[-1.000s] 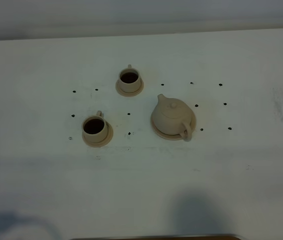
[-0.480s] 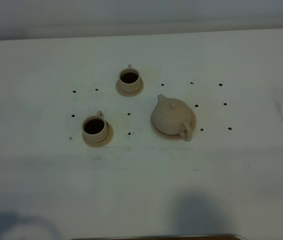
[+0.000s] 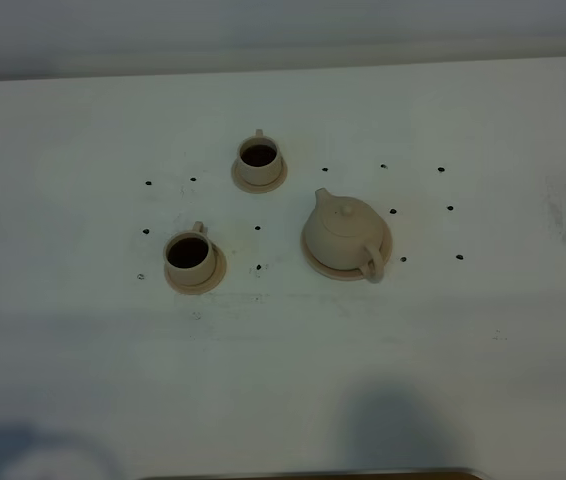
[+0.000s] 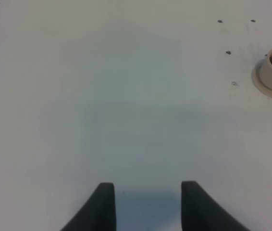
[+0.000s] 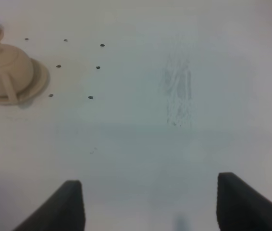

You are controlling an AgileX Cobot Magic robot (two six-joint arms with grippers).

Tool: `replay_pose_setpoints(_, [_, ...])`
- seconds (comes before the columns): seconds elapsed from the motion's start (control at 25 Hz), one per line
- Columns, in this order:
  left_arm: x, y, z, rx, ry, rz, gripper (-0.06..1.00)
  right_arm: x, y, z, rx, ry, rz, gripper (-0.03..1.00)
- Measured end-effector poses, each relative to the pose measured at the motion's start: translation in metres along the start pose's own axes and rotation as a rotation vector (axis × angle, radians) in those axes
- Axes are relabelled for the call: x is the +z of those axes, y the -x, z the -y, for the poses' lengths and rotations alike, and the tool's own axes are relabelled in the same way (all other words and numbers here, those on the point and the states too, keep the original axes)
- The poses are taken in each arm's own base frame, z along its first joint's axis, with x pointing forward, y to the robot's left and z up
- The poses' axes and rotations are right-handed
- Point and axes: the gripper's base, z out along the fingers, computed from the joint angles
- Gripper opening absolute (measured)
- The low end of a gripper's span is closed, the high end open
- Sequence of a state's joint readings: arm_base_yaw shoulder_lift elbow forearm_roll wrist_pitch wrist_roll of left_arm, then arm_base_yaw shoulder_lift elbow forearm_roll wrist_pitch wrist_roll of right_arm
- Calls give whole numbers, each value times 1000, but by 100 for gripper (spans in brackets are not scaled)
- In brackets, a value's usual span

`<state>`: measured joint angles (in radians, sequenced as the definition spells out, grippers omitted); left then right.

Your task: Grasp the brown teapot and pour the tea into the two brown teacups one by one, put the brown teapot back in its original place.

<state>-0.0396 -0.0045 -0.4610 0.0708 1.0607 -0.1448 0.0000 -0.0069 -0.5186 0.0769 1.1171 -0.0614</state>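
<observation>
Nearest you, at the front of the white table, neither arm shows in the high view; only their shadows fall on the tabletop. From the left wrist camera you see the left gripper with its two dark fingers spread apart over bare table, gripping nothing. From the right wrist camera you see the right gripper with its fingers spread wider still, also holding nothing, over a scuffed patch of the surface.

Farther in, you find the brown teapot upright on its wide saucer, lid on, handle toward the front and spout pointing away. To its left, well apart, sits the nearer teacup on its small saucer, dark liquid inside. Beyond that, the farther teacup rests on its own saucer, also filled dark. Small black dots are scattered on the table around the set.
</observation>
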Motion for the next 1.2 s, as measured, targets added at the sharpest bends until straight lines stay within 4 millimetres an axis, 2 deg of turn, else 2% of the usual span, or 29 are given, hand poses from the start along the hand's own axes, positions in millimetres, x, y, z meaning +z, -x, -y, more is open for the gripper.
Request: replay_pose_setpoints(1.2, [0,0,0,1,0,0,31,0,0,0,0,0,0,58])
